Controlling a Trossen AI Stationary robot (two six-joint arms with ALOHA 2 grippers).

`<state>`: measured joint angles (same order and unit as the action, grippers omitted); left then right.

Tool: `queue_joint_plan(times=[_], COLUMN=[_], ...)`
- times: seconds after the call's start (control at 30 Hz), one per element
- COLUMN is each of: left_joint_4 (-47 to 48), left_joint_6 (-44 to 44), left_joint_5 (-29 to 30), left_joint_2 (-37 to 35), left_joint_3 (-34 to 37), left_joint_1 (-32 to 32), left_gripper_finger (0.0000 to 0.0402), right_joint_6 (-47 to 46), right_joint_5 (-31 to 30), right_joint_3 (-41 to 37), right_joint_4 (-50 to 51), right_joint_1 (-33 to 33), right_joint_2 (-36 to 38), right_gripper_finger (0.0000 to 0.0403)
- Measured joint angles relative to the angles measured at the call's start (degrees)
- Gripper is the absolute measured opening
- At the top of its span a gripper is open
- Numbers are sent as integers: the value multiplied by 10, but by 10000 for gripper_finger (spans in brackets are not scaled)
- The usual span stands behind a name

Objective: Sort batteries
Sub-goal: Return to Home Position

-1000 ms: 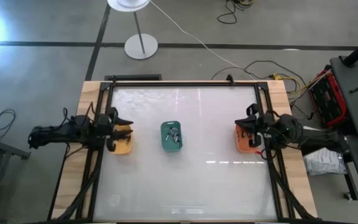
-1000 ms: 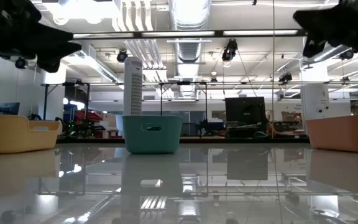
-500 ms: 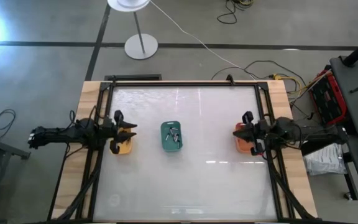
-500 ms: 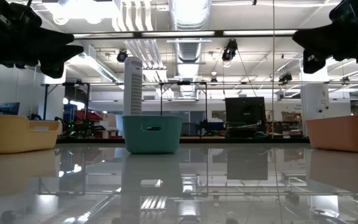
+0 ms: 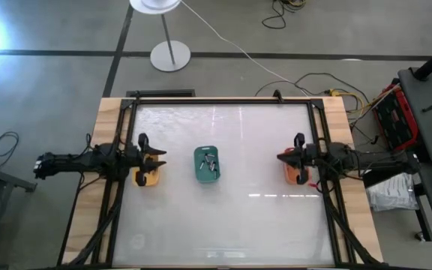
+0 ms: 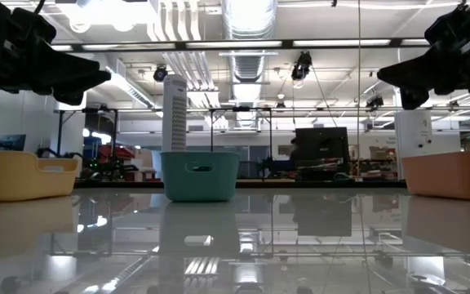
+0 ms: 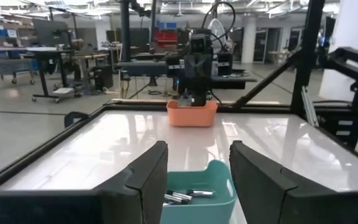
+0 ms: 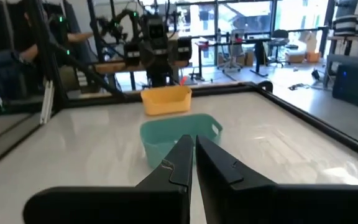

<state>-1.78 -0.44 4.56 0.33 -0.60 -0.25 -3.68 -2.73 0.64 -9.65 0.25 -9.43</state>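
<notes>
At the left edge of the glossy white table top (image 5: 223, 225), the left gripper (image 5: 158, 157) hangs above the yellow oblong plastic tray (image 5: 147, 178), aimed level towards the middle of the table. Its own wrist view shows its two dark fingers (image 7: 148, 180) set wide apart with nothing between them. Through that gap shows the teal-green oblong plastic tray (image 7: 219, 186), with small silver-grey cylindrical batteries (image 7: 185, 196) lying on its floor.

On the opposite side, the right gripper (image 5: 282, 157) hangs above the orange oblong plastic tray (image 5: 291, 172) and also points inward. Its fingers (image 8: 173, 165) are drawn together to a thin slit and grip nothing.

From above, the green tray stands alone at mid-table, well apart from both grippers, with the batteries (image 5: 209, 163) in a loose cluster inside. Each gripper covers part of the tray below it, so what lies in the yellow and orange trays cannot be told. A black metal frame (image 5: 216, 100) rims the table. A white floor lamp (image 5: 169, 54) stands on the floor beyond its far edge.

Compared with a second ago, both arms look about as broad from above. The left gripper has stayed about level and the right has turned a little, and in the low view the right one sits lower. The trays and batteries lie as they did.
</notes>
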Motion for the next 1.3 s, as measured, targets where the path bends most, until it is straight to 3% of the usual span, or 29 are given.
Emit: queue_joint_plan(times=[0.33,0.53,1.3], left_joint_4=[0,0,0], left_joint_6=[-26,-30,-31], left_joint_5=[5,7,8], left_joint_2=[3,7,9], left_joint_3=[0,0,0], left_joint_1=[0,0,0], left_gripper_finger=[153,153,153], right_joint_6=[21,-13,-38], right_joint_5=[-28,-27,-28], right_joint_3=[0,0,0], right_joint_4=[38,77,76], right_joint_1=[-2,-1,-1], right_joint_2=[-5,-7,-8], right_gripper_finger=[13,13,13])
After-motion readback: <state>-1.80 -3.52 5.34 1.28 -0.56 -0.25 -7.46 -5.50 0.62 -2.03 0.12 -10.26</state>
